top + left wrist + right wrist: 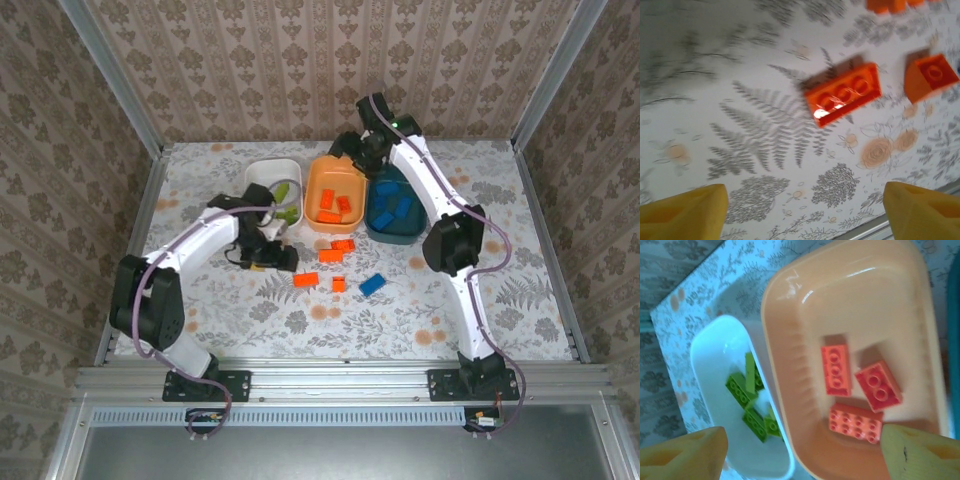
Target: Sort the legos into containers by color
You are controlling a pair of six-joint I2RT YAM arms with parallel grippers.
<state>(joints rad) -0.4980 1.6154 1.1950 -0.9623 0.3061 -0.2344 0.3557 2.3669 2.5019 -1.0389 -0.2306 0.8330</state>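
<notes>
Three studded orange bricks (836, 370) inside glossy rounded tub (865, 305).

This looks like a lab test cell dressed as a home: an aluminium frame (112, 75) holds wallpapered panels (300, 60), the table (540, 300) has a floral cover, and two robot arms (195, 245) are bolted to a metal rail (340, 378).

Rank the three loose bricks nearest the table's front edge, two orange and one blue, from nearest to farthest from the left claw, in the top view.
1. Long orange brick, just right of the left claw.
2. Small orange brick, farther right.
3. Blue brick, farthest right.
</notes>
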